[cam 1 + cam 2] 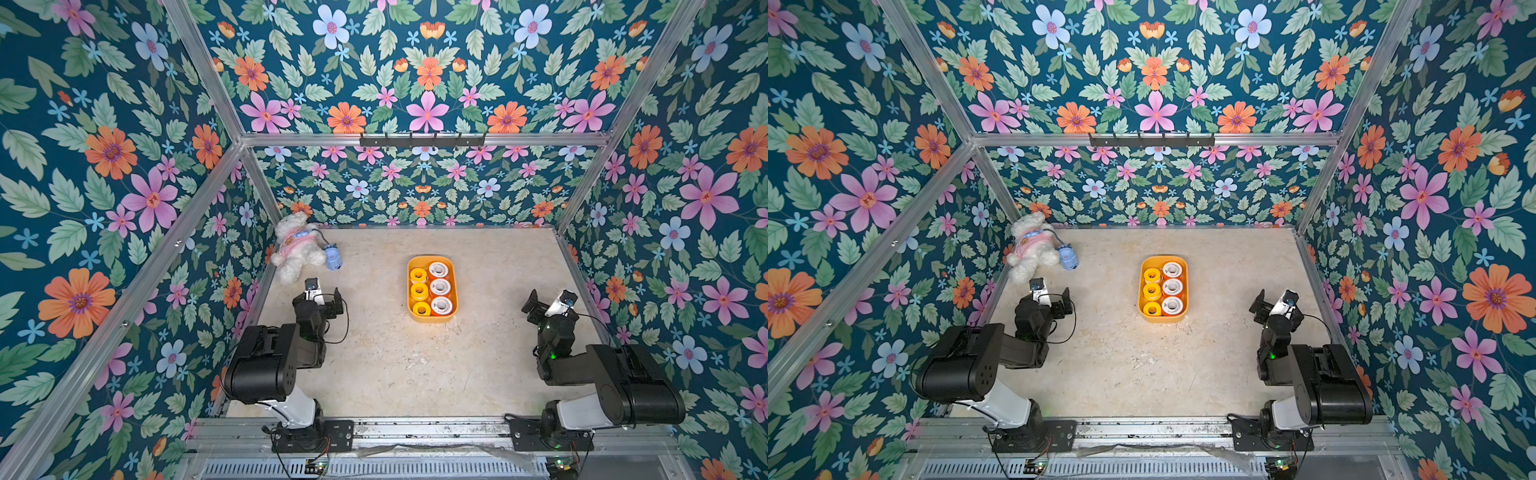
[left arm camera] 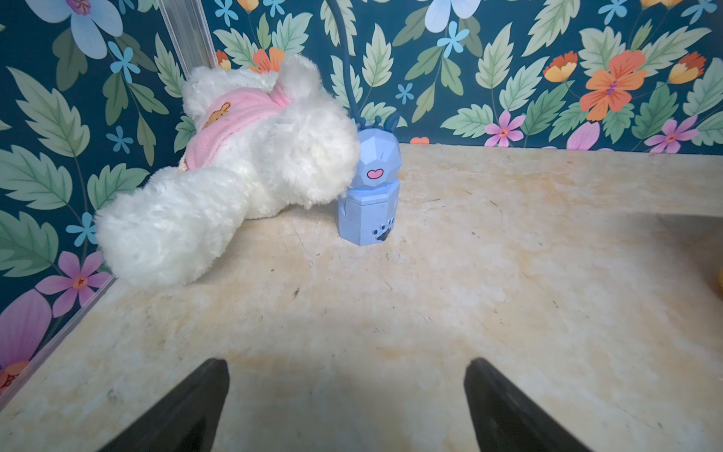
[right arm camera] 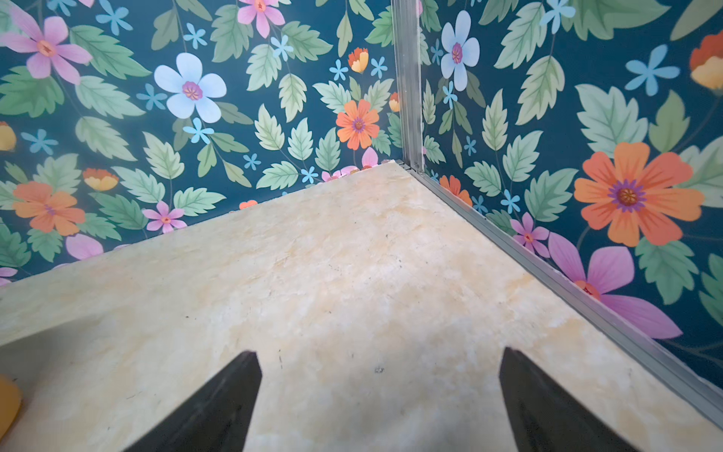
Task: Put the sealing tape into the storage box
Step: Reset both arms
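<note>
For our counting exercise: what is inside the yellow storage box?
The storage box holds six sealing tape spools: three yellow, three white-faced with orange rims. Anything beneath them is hidden.

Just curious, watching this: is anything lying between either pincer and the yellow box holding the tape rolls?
Nothing visible does. Only bare table lies between the left pincer, the right pincer and the storage box, where the sealing tape sits. The plush toy and blue figurine lie off in a far corner.

Floral walls (image 1: pixel 424 75), beige marbled floor (image 1: pixel 415 374)
</note>
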Motion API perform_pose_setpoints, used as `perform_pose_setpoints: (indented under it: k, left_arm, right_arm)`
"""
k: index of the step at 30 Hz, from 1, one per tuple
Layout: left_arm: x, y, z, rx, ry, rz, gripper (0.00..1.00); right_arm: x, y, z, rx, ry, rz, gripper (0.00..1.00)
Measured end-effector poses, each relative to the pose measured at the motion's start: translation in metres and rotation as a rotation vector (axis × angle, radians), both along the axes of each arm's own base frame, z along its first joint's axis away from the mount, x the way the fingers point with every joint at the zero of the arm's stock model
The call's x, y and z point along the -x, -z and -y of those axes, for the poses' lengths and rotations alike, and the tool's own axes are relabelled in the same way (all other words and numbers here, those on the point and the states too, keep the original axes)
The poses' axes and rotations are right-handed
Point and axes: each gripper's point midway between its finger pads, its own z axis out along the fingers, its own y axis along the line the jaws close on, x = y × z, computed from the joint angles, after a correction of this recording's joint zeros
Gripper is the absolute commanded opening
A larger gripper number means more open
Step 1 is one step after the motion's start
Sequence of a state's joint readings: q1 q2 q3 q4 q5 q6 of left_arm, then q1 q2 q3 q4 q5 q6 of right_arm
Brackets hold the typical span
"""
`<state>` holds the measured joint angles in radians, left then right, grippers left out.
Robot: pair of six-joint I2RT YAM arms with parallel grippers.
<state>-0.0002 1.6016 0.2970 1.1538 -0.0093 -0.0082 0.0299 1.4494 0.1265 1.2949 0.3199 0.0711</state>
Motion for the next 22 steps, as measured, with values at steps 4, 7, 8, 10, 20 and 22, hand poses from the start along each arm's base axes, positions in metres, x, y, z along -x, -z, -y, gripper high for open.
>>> perform_pose_setpoints:
  k: [4,7,8,10,20,22]
  left_arm:
    - [-0.0004,-0.0017,0.0,0.0,0.0,0.007,1.0]
    - [-0.0008,-0.0033,0.0,0.0,0.0,0.014,1.0]
    - [-0.0009,-0.0038,0.0,0.0,0.0,0.016,1.0]
    - [-0.001,-0.0044,0.0,0.0,0.0,0.018,1.0]
    - [-0.0011,-0.0046,0.0,0.0,0.0,0.019,1.0]
    - [-0.0011,-0.0046,0.0,0.0,0.0,0.019,1.0]
  right_arm:
    - [-0.0007,-0.0036,-0.0007,0.003,-0.005,0.015,0.99]
    - [-0.0007,-0.0047,-0.0008,0.003,-0.005,0.019,0.99]
    - [-0.0008,-0.0052,-0.0007,0.003,-0.005,0.022,0.99]
    - [-0.0009,-0.006,-0.0007,0.003,-0.005,0.025,0.99]
    - [-0.0006,-0.0059,-0.0009,0.003,-0.007,0.026,0.99]
    - [-0.0006,-0.0059,-0.0009,0.003,-0.007,0.026,0.99]
